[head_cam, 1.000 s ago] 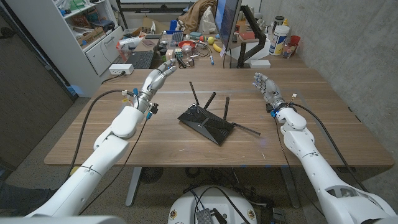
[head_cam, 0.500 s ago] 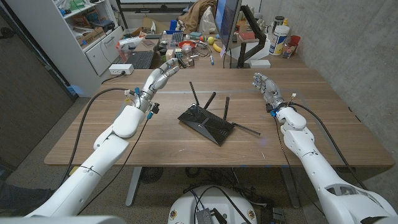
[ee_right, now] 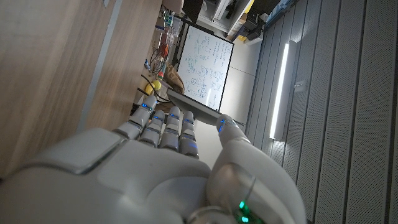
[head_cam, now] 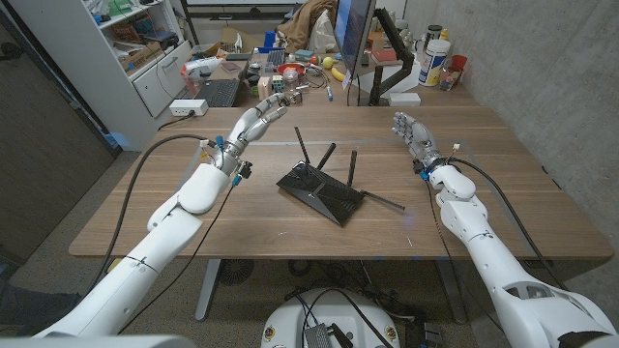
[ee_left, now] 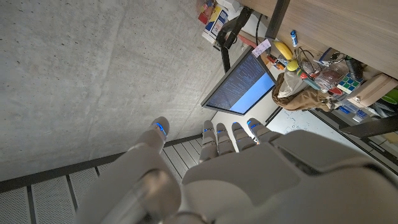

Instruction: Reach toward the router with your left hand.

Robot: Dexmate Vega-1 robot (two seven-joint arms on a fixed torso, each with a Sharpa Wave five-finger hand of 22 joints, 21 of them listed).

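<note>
Head view – router: the black router [head_cam: 320, 191] lies on the wooden table [head_cam: 242, 217] near the middle, three antennas standing up, a fourth lying flat toward 3 o'clock.
Head view – left hand: the left hand [head_cam: 259, 117] is raised over the table at about 10 o'clock from the router, well apart from it, fingers stretched out and spread, grasping nothing.
Head view – right hand: the right hand [head_cam: 410, 131] is up at about 2 o'clock from the router, well apart from it, fingers loosely apart, released and empty.
Head view – background: a monitor [head_cam: 352, 29] stands beyond the table's far edge at 12 o'clock, beside a cluttered desk [head_cam: 280, 68]; a white shelf unit [head_cam: 135, 48] stands at about 10 o'clock.
Left wrist view – left hand: the palm of the left hand [ee_left: 249, 168] shows, fingers [ee_left: 222, 138] extended side by side, thumb set apart, nothing between them.
Left wrist view – surroundings: a lit monitor [ee_left: 239, 86] and a concrete wall [ee_left: 81, 74] lie beyond the fingertips.
Right wrist view – right hand: the palm of the right hand [ee_right: 143, 174] shows, fingers [ee_right: 166, 124] straight and close together, thumb apart, holding nothing.
Right wrist view – surroundings: the table [ee_right: 56, 68] runs along one side and a screen [ee_right: 202, 68] lies beyond the fingers.
</note>
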